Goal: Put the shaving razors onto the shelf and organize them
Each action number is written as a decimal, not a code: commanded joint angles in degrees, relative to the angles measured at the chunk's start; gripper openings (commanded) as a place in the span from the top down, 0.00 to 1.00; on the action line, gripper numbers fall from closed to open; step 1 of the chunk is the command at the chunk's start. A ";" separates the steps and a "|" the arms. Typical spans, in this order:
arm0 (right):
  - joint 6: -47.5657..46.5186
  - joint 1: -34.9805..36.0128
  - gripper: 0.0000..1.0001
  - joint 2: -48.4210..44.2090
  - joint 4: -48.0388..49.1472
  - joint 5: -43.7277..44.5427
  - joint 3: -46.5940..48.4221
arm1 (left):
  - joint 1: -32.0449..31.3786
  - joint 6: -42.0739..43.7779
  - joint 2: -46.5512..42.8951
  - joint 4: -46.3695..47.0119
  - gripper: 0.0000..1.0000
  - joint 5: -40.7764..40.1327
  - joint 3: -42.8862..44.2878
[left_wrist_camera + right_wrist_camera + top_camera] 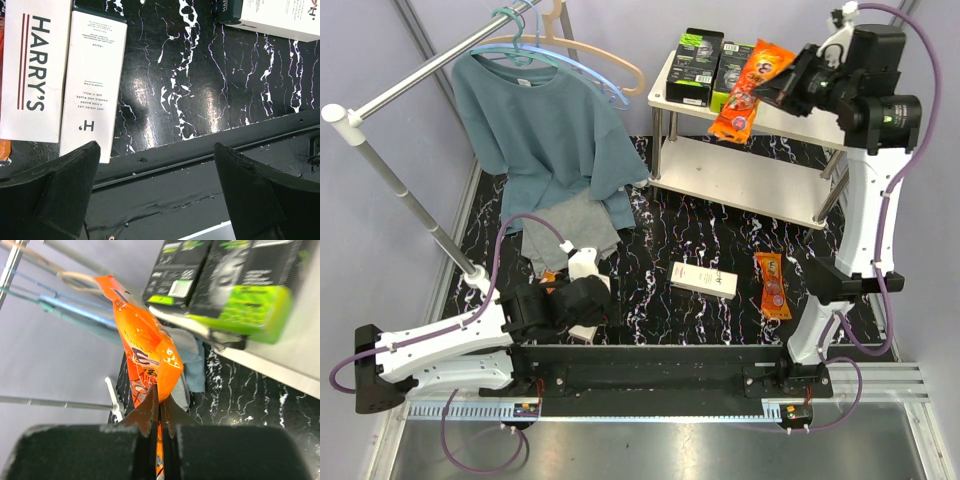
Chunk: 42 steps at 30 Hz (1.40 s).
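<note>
Toward the far right of the black, white-veined tabletop mat stood the two-tier shelf of cream-white boards on round silver legs. Its top board carried a black-and-lime-green razor box at the left end, upright, with a second black-and-lime-green box just beside it. Against the front of those boxes hung a flat orange blister pack, tilted, its lower end past the board's front edge. Whether it touched the board could not be told.

The right gripper was raised to top-board height, its jaws pressed tight together on one edge of that orange pack, which stuck out from the fingertips toward the boxes.

Nearer the arms, a slim white box lay flat on the mat, and a second orange blister pack lay near it, to its right.

The left gripper hung low over the mat's near edge with its jaws spread wide, holding and touching nothing. Just beyond its left finger lay a white box printed HARRY'S and a narrower white box, side by side and touching. The corner of a third white box showed farther off.
</note>
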 commanded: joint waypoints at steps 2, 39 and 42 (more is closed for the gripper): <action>0.60 -7.05 1.00 -1.88 1.96 -7.58 0.03 | 0.14 -0.02 -0.06 2.17 0.01 0.10 -0.45; 12.21 -22.91 1.00 16.49 14.36 -22.19 4.60 | 0.14 0.24 1.78 3.57 0.01 2.29 -0.98; 11.07 -22.38 0.99 16.75 13.31 -21.49 3.54 | 0.14 0.24 2.22 4.01 0.01 2.47 -0.80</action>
